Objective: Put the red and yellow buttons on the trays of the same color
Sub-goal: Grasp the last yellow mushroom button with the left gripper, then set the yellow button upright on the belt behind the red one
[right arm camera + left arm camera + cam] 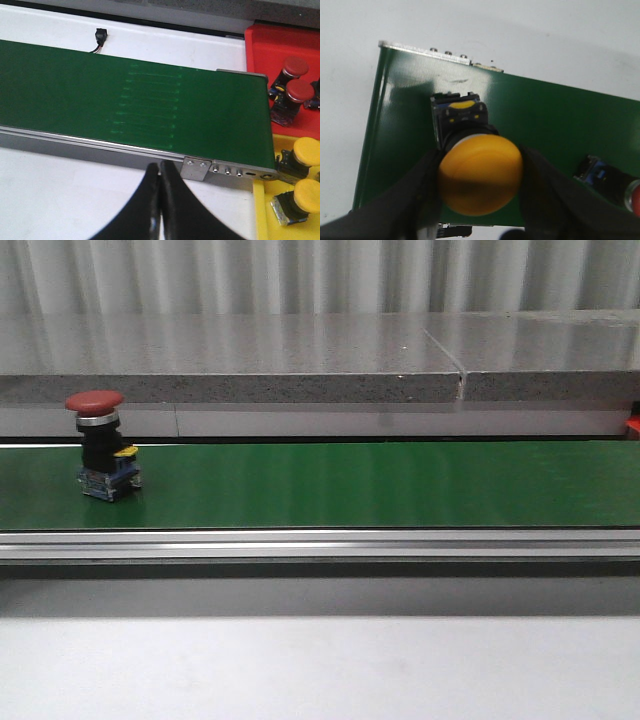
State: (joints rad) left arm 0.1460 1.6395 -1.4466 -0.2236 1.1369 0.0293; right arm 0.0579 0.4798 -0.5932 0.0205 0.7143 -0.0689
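Left gripper [479,186]: it's clamping a yellow button [480,173] by the mushroom cap, one dark finger [410,200] pressing on each side. The button's black body is pointing down at the green belt [560,125], near the belt's end.

Red button [101,443]: it's sitting upright on the belt [380,485] over at the left in the front view, red cap on top, blue and yellow block at the base. The left wrist view is catching a red button [615,182] just off to the side of the gripped yellow one, apart from it.

Right gripper [159,200]: fingers are pressing together with nothing between them, hanging over the white table [60,195] just beside the belt's metal rail.

Red tray [285,50]: it's sitting past the belt's end, holding two red-capped buttons [292,82].

Yellow tray [265,215]: right next to the red one, holding two yellow-capped buttons [300,175].
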